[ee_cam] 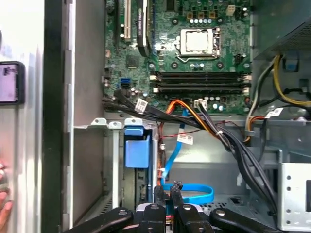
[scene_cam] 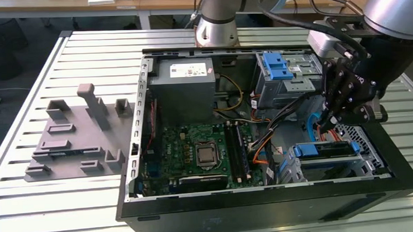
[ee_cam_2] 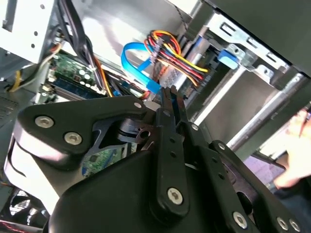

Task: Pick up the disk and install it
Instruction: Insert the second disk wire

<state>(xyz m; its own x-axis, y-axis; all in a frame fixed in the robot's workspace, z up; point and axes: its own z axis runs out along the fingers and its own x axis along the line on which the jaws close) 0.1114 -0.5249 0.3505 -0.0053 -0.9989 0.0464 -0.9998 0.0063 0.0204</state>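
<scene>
The disk (scene_cam: 324, 150), with its blue plastic frame, sits inside the lower drive cage at the case's front corner on the exterior view's right. Its blue frame end shows in both wrist views (ee_cam: 137, 148) (ee_cam_2: 227, 58). My gripper (scene_cam: 327, 124) hangs inside the open computer case just above that cage, apart from the disk. Its black fingers (ee_cam: 159, 193) stand close together with something thin between them. A looped blue flat data cable (ee_cam: 194, 194) and a bundle of coloured power wires (ee_cam_2: 167, 51) lie right by the fingertips (ee_cam_2: 170, 99).
The motherboard (scene_cam: 201, 152) fills the case floor; the grey power supply box (scene_cam: 184, 80) is at the back. An upper drive bay holds a blue caddy (scene_cam: 277, 67). A grey moulded holder (scene_cam: 73, 136) lies on the slatted table. A person's hand (ee_cam_2: 296, 131) is beside the case.
</scene>
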